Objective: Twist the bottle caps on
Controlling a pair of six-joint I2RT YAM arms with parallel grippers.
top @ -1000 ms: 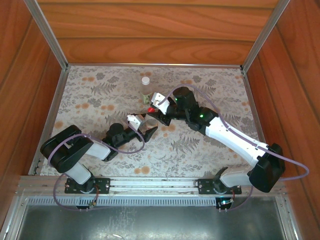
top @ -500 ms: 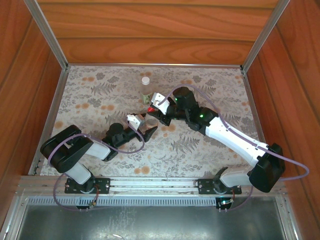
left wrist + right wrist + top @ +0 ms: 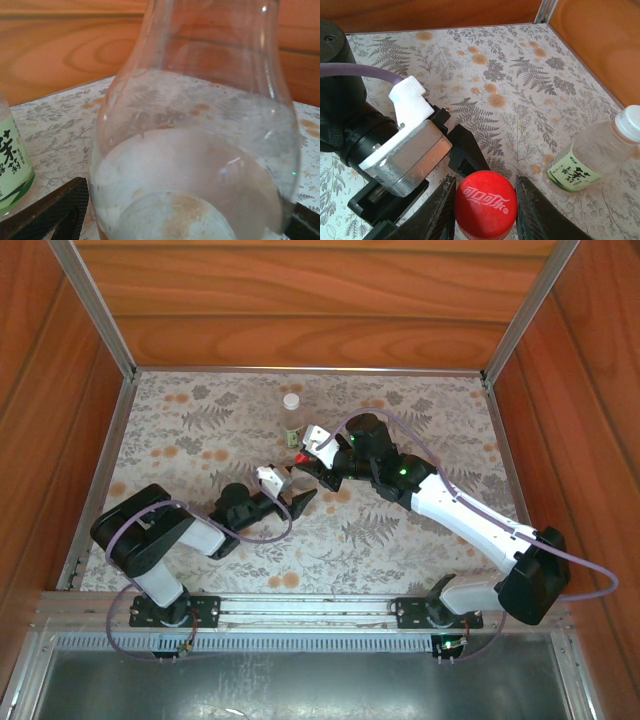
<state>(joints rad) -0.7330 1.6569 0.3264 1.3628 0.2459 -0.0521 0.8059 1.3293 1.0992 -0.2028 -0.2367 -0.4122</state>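
Note:
The shorter clear bottle (image 3: 195,150) stands upright between the fingers of my left gripper (image 3: 190,210), which are closing in on both of its sides low down. In the top view my left gripper (image 3: 288,488) reaches this bottle (image 3: 289,483) from the left. A red cap (image 3: 484,202) sits on the bottle's neck, and my right gripper (image 3: 485,184) is shut on it from above, one finger on each side. From overhead my right gripper (image 3: 304,457) covers most of the red cap (image 3: 300,457). The green-label bottle (image 3: 590,160) stands apart with a white cap (image 3: 630,122) on it.
The green-label bottle (image 3: 291,420) stands just behind both grippers, close to the right wrist. Wooden walls (image 3: 300,310) and a metal frame enclose the floral table (image 3: 200,440). My left gripper's metal and white body (image 3: 412,150) lies right beside the red cap.
My left gripper's jaws have narrowed around the shorter bottle and the left arm shifted slightly right. My right gripper's jaws have closed in on the red cap.

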